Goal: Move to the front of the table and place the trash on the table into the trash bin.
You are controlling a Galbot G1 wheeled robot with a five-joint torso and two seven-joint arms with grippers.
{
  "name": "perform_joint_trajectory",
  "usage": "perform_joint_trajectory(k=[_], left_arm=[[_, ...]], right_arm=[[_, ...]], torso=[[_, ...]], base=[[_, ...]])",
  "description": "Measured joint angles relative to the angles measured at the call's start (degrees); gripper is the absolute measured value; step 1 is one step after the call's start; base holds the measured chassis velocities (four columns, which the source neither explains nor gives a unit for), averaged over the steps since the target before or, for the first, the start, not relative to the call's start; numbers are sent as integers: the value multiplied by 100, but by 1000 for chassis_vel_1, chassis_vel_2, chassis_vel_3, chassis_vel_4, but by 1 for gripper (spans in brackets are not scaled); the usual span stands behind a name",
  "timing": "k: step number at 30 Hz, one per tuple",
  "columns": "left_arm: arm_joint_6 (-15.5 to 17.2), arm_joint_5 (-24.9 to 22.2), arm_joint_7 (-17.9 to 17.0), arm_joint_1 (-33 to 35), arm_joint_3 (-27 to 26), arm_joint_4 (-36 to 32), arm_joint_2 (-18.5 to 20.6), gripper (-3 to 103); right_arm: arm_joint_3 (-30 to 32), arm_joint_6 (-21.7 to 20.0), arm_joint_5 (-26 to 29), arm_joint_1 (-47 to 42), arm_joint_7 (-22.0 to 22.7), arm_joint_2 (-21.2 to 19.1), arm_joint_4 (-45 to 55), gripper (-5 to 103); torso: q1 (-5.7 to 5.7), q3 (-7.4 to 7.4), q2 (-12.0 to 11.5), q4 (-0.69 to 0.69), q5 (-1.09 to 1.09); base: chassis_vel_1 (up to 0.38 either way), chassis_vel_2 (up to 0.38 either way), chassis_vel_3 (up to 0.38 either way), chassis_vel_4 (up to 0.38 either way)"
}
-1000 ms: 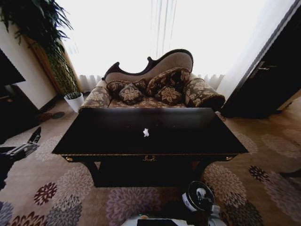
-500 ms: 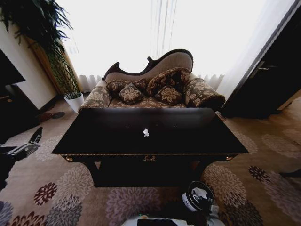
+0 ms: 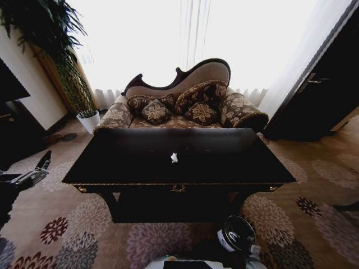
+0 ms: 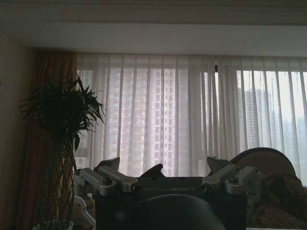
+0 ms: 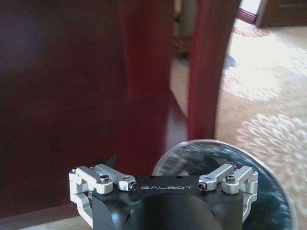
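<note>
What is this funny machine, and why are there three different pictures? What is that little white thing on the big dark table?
It is a robot on wheels with two arms, and each arm ends in a gripper instead of a hand. One picture comes from a camera on its head, looking down at the table. The little white thing is a crumpled tissue, a bit of trash the robot should throw away. The round black trash bin stands on the carpet, close to the robot's right side.

The other two pictures come from cameras on the wrists. The left gripper is out to the left, pointing at the curtains. The right gripper hangs just above the bin. Neither gripper holds anything.
</note>
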Motion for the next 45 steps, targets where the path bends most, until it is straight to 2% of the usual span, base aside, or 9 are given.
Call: perform_joint_trajectory(k=[5,8,11,20,24,28,31,39,45], left_arm=[[0,37,-2,-103,107,10,-59,100],[1,101,-2,-201,209,67,-89,100],[1,131,-2,-235,260,77,-114,100],[3,190,-8,-378,413,162,-155,100],[3,190,-11,-424,429,220,-107,100],[3,188,-12,-441,448,241,-82,100],[3,189,-12,-473,476,273,-48,100],[11,193,-14,-471,463,299,-5,100],[12,161,-16,-431,354,337,56,100]], right_arm=[[55,235,-276,-550,-14,-5,790,100],[130,88,-176,-1065,39,-45,1598,100],[173,14,-136,-1277,100,-44,1960,100],[461,-386,22,-2379,534,62,3781,100],[792,-528,141,-2733,695,140,4742,100],[1032,-622,223,-2896,758,165,5257,100],[1317,-849,350,-3096,837,194,5945,100],[1668,-907,430,-3198,946,232,6681,100],[2080,-1123,775,-3120,1026,135,7358,100]], torso=[[0,0,0,0,-2],[0,0,0,0,-2],[0,0,0,0,-1],[0,0,1,0,-2],[0,0,1,1,-2],[0,0,1,0,0],[0,0,1,0,-2],[0,0,1,1,-2],[0,0,0,1,-2]], base=[[0,0,0,0],[0,0,0,0],[0,0,0,0],[0,0,0,0],[0,0,0,0],[0,0,0,0],[0,0,0,0],[0,0,0,0],[0,0,0,0]])
